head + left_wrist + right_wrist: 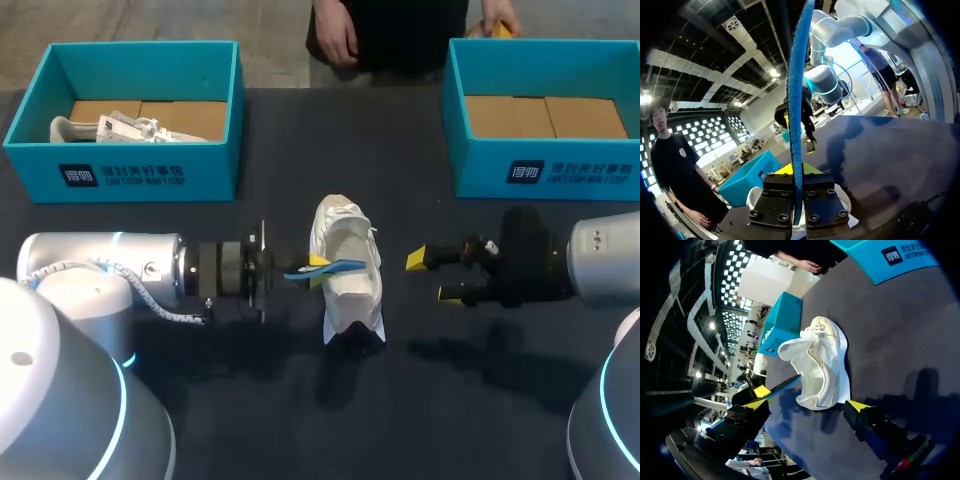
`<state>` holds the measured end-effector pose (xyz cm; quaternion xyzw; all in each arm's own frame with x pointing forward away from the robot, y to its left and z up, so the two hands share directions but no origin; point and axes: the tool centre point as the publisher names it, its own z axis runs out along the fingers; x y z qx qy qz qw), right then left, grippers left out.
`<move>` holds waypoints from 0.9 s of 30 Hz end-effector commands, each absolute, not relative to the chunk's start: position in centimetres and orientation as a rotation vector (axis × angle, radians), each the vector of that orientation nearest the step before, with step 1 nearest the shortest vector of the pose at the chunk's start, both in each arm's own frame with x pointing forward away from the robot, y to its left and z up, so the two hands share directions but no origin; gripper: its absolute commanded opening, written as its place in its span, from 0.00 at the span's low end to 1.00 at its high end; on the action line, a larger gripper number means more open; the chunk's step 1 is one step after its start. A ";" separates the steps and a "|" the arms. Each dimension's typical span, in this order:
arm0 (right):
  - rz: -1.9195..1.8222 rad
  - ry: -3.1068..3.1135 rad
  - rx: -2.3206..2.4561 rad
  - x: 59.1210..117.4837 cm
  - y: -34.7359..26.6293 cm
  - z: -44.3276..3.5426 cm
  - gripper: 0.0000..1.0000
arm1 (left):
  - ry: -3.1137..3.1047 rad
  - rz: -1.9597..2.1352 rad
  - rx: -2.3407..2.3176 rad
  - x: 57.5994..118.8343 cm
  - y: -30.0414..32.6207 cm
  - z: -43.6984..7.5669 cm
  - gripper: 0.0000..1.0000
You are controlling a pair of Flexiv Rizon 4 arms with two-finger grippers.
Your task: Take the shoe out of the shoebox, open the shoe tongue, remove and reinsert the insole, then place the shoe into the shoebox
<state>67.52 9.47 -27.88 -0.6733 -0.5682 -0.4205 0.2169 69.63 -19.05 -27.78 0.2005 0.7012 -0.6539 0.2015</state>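
A white shoe stands on the dark table at the centre, its tongue pulled up; it also shows in the right wrist view. My left gripper comes in from the shoe's left side, shut on a thin blue insole that reaches across the shoe's middle. In the left wrist view the insole stands edge-on between the fingers. My right gripper hangs to the right of the shoe, open and empty, with the shoe ahead of its tips.
A teal shoebox at the back left holds another white shoe. A second teal shoebox at the back right shows only its cardboard floor. A person stands at the far edge, one hand by that box's back rim.
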 end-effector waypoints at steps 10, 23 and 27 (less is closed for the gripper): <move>-1.163 -1.574 -1.870 67.4 9.6 -27.8 1.00 | 1.973 -1.821 0.565 70.0 -19.9 -28.4 0.00; -1.163 -1.574 -1.870 67.4 9.6 -27.8 1.00 | 1.970 -1.808 0.584 70.7 -20.1 -29.2 0.00; -1.163 -1.574 -1.870 67.4 9.6 -27.8 1.00 | 1.970 -1.807 0.587 70.8 -20.3 -29.5 0.00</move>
